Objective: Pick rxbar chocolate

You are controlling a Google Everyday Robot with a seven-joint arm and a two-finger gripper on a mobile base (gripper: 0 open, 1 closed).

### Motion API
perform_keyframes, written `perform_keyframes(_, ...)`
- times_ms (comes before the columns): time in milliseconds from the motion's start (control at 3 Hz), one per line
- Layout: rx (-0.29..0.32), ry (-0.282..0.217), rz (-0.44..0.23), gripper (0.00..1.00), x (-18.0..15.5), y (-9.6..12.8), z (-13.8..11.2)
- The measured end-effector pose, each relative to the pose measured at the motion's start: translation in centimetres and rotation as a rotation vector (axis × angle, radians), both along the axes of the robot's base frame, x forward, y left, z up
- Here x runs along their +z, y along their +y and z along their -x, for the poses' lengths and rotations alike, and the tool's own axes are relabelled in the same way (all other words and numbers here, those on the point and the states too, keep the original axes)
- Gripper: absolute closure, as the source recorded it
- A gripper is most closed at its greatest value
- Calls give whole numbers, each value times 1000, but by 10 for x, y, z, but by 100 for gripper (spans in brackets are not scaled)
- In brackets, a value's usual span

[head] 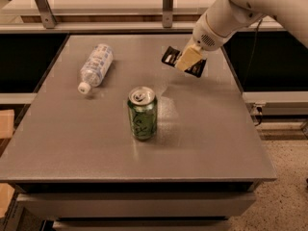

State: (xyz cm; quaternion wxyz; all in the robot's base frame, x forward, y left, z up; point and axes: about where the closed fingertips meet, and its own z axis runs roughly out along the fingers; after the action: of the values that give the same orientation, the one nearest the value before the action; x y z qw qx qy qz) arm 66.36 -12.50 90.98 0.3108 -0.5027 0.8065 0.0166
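While the rxbar (169, 57) is pinched by the gripper (188, 60) at upper right, a straight lift is called for.

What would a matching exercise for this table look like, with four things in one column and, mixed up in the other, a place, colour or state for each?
Column one:
1. bottle
2. can
3. bar
4. pincer

Column two:
A. green, upright, near the middle
B. tan, down at the bar
C. clear, lying on its side, far left
D. black, far right, partly hidden

Pairs: 1-C, 2-A, 3-D, 4-B
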Motion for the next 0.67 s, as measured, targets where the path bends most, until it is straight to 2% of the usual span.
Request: perform_keyframes(667, -11, -123, 25, 100, 35, -5, -20)
